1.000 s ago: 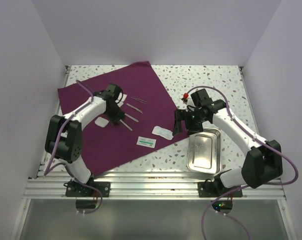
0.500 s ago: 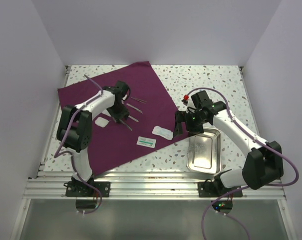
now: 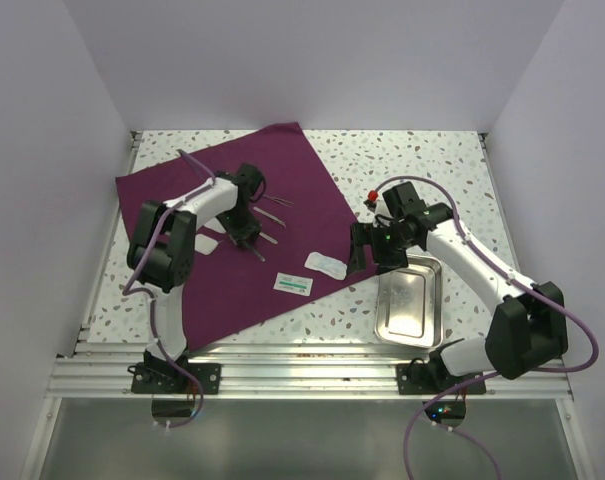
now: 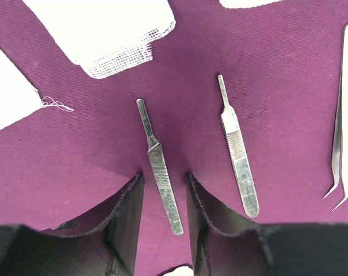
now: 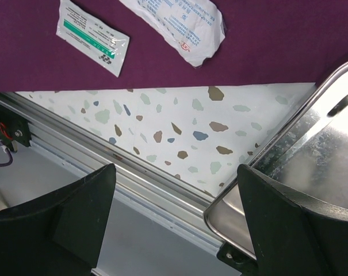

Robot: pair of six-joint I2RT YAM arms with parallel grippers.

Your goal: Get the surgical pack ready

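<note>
The dark purple cloth (image 3: 182,280) lies flat on the left of the table. On it are thin metal instruments (image 3: 270,215), white gauze pads (image 3: 207,243) and two small packets (image 3: 293,284). My left gripper (image 3: 247,238) is low on the cloth, open. In the left wrist view its fingers (image 4: 127,213) straddle a steel scalpel handle (image 4: 162,184), not closed on it. A second handle (image 4: 238,158), tweezers (image 4: 341,144) and gauze (image 4: 104,29) lie beyond. My right gripper (image 3: 370,258) is wide open and empty (image 5: 175,172) over the steel tray's far left corner (image 5: 312,167).
The steel tray (image 3: 407,300) sits on bare terrazzo right of the cloth, near the front rail (image 3: 302,360). A small red-topped object (image 3: 370,193) stands behind the right gripper. A green-printed packet (image 5: 93,37) and a white pouch (image 5: 179,23) lie at the cloth's edge. White walls enclose the table.
My left gripper has shifted right, nearer the instruments, and its elbow has swung in. The right arm has barely moved.
</note>
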